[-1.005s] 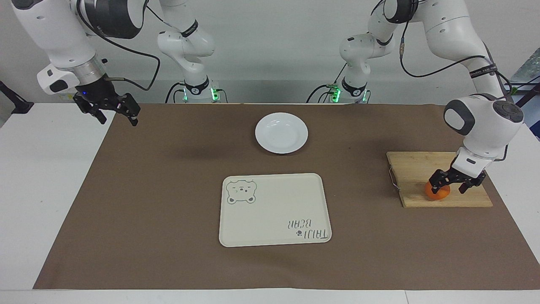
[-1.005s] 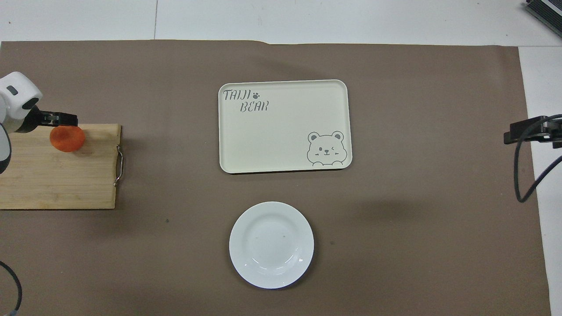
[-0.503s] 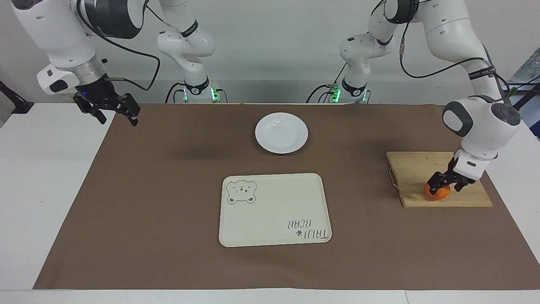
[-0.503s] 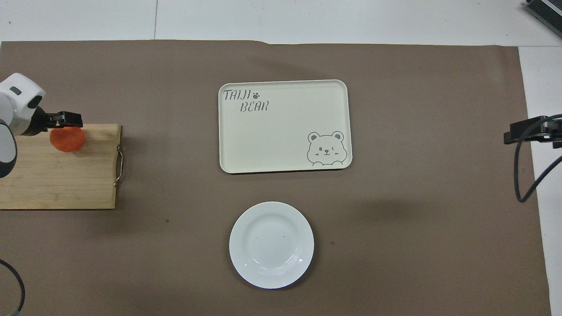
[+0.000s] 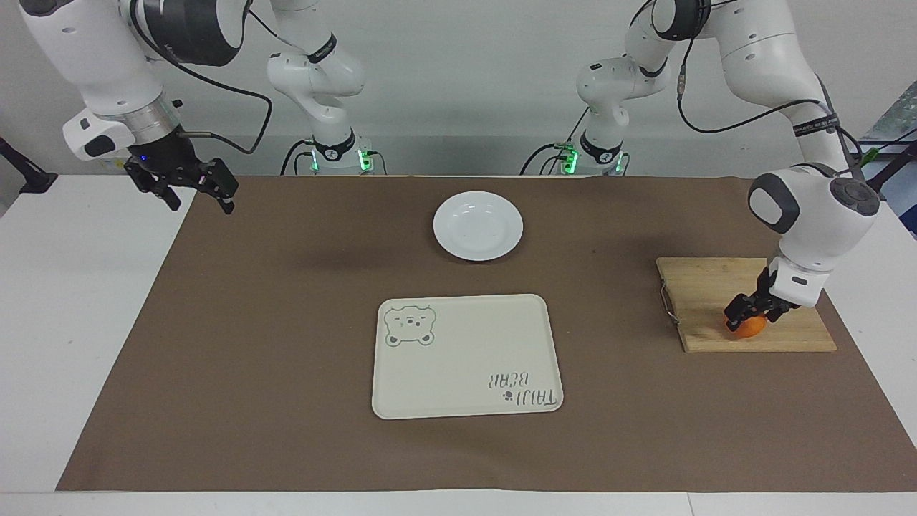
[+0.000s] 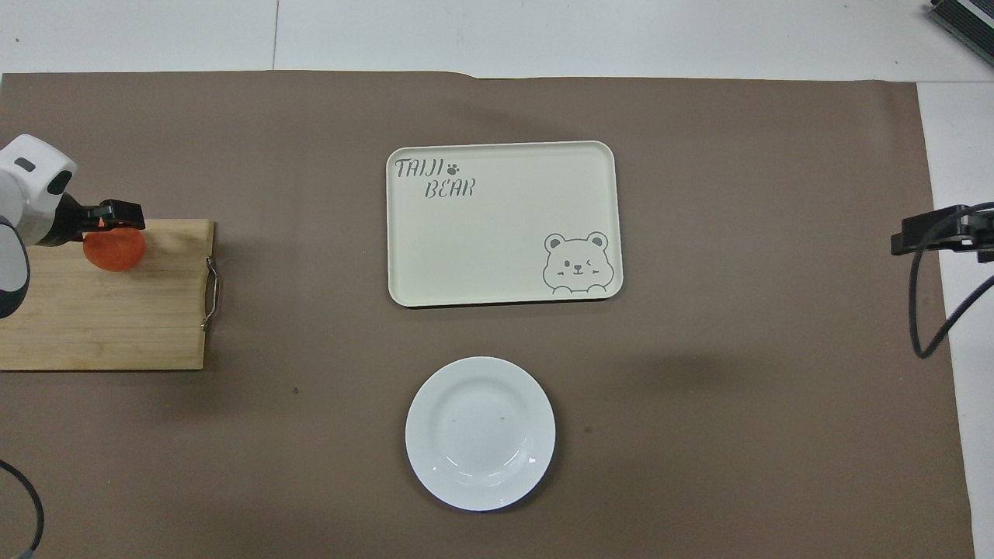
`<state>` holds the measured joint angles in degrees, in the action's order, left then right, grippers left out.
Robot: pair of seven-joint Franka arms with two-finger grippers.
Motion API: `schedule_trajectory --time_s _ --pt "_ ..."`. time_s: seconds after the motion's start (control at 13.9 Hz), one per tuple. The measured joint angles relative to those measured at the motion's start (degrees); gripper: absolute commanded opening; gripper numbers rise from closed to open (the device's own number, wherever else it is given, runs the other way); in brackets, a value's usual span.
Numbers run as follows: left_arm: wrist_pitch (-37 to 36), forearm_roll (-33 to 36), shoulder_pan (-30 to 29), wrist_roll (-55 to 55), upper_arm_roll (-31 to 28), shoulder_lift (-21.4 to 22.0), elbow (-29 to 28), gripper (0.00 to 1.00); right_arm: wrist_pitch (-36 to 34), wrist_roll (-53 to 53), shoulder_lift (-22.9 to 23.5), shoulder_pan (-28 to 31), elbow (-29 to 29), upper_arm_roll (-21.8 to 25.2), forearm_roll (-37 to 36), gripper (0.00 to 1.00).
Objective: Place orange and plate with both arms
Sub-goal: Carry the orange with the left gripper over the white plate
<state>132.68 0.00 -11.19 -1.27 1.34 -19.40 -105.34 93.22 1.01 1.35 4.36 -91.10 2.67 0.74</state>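
Straddling the orange (image 5: 749,327) on the cutting board (image 5: 706,287) with left gripper (image 5: 746,313) wide open, holding nothing; risk of rolling if closing off-centre.

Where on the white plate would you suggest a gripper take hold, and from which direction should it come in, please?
I would grip the plate by its raised rim, one finger above the lip and one beneath, since it lies flat and is probably too wide to span. Coming in low from the right arm's end seems best: the right gripper waits open over that table edge, while the left gripper is down at the orange.
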Motion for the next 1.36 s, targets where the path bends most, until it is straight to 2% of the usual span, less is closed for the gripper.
schedule_trajectory --time_s 0.36,0.43,0.57,0.65,1.22,1.36 --pt "0.0 0.0 -0.3 1.6 0.0 -1.2 -0.4 1.0 0.0 0.0 0.0 0.0 0.0 0.0 0.0 1.0" --pt "0.0 0.0 -0.3 1.6 0.0 -1.4 -0.5 0.83 0.0 0.0 0.0 0.0 0.0 0.0 0.0 1.0" --pt "0.0 0.0 -0.3 1.6 0.0 -1.4 -0.7 0.18 0.0 0.0 0.0 0.0 0.0 0.0 0.0 1.0" --pt "-0.1 0.0 -0.3 1.6 0.0 -1.3 -0.7 0.0 0.0 0.0 0.0 0.0 0.0 0.0 0.0 1.0" --pt "-0.2 0.0 0.3 1.6 0.3 -1.2 -0.7 0.0 0.0 0.0 0.0 0.0 0.0 0.0 0.0 1.0" --pt "-2.4 0.0 0.4 1.7 0.8 -0.5 0.4 0.0 0.0 0.0 0.0 0.0 0.0 0.0 0.0 1.0"
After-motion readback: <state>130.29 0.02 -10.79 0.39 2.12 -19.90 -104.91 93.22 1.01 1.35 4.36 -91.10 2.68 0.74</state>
